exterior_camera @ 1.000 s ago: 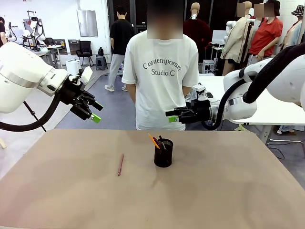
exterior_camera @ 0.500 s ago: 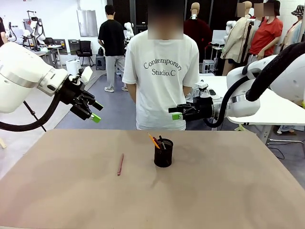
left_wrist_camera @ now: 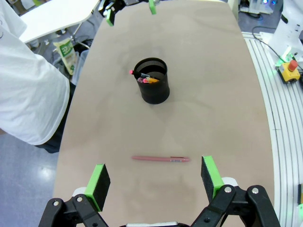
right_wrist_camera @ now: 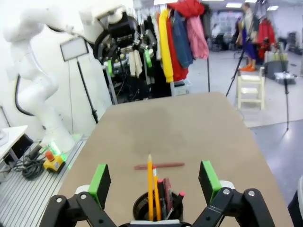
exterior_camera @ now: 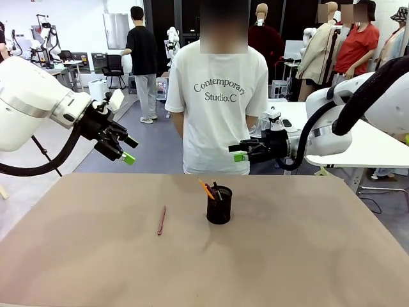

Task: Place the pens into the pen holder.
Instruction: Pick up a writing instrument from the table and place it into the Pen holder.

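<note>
The wide tan bench (exterior_camera: 307,256) runs across the room, and a person in a white printed T-shirt (exterior_camera: 220,96) stands at its far edge with hands behind the back. The bulky white left arm (exterior_camera: 25,102) hangs in the air off the bench's left end. The left arm's jaws are released and empty, and from the wrist its green pads (left_wrist_camera: 100,179) stand wide apart above the surface. The white right arm (exterior_camera: 383,102) reaches in from the other side, level with the person's waist. The right arm's jaws are also spread and carry nothing, held high behind the cup. Near the middle of the bench a small black wire-mesh cylindrical pen holder (exterior_camera: 219,206) stands upright. A yellow-orange pencil (exterior_camera: 206,188) leans out of it toward the robot's left, and beside it in the cup sits a black marker (exterior_camera: 217,190) with a pink-red end. A thin reddish-brown pen (exterior_camera: 162,220) lies flat on the bench, well apart from the holder on the robot's left, touching nothing.
</note>
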`<state>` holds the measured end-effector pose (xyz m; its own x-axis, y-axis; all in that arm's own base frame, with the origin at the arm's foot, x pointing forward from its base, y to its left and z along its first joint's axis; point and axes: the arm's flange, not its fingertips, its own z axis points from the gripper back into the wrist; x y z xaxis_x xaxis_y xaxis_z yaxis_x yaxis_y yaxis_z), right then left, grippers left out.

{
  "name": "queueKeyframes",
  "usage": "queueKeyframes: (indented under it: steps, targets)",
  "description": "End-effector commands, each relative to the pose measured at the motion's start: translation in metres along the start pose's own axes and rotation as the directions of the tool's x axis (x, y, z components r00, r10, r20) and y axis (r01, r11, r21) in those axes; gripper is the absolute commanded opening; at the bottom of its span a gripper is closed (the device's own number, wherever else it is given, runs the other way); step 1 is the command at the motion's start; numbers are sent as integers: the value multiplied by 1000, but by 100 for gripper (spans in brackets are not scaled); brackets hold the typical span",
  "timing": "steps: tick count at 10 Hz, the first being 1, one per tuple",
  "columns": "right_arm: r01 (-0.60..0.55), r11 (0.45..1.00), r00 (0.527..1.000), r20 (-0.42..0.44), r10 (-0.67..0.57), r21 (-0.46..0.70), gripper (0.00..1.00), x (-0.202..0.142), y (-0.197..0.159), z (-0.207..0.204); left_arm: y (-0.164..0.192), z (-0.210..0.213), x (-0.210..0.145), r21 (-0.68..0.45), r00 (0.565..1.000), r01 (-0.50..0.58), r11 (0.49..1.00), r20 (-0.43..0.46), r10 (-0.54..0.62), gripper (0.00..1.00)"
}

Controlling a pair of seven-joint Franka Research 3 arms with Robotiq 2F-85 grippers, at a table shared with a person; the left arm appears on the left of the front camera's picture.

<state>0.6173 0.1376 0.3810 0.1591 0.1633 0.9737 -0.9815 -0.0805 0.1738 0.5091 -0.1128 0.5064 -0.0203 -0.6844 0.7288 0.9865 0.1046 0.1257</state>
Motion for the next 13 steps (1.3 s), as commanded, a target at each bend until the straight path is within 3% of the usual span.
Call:
queueKeyframes:
  steps: [1, 4, 5, 8, 11, 13]
  targets:
    - [48, 998, 992, -118, -43, 39, 100, 21, 27, 32, 1, 2, 2, 1, 1000, -10, 1000, -13, 10, 100]
    - [-38, 999, 960, -277, 28, -30, 100, 46, 57, 73, 1, 2, 2, 1, 1000, -10, 1000, -13, 10, 100]
    - [-99, 991, 946, -318, 65, -92, 100, 54, 62, 86, 1, 2, 2, 1, 1000, -10, 1000, -13, 10, 100]
    - [-181, 975, 903, -415, 113, -129, 100, 71, 72, 110, 1, 2, 2, 1, 1000, -10, 1000, -13, 10, 100]
    - [-195, 967, 871, -483, 94, -163, 100, 76, 66, 123, 1, 2, 2, 1, 1000, -10, 1000, -13, 10, 100]
    - [-165, 971, 888, -455, 71, -171, 100, 72, 62, 127, 1, 2, 2, 1, 1000, -10, 1000, -13, 10, 100]
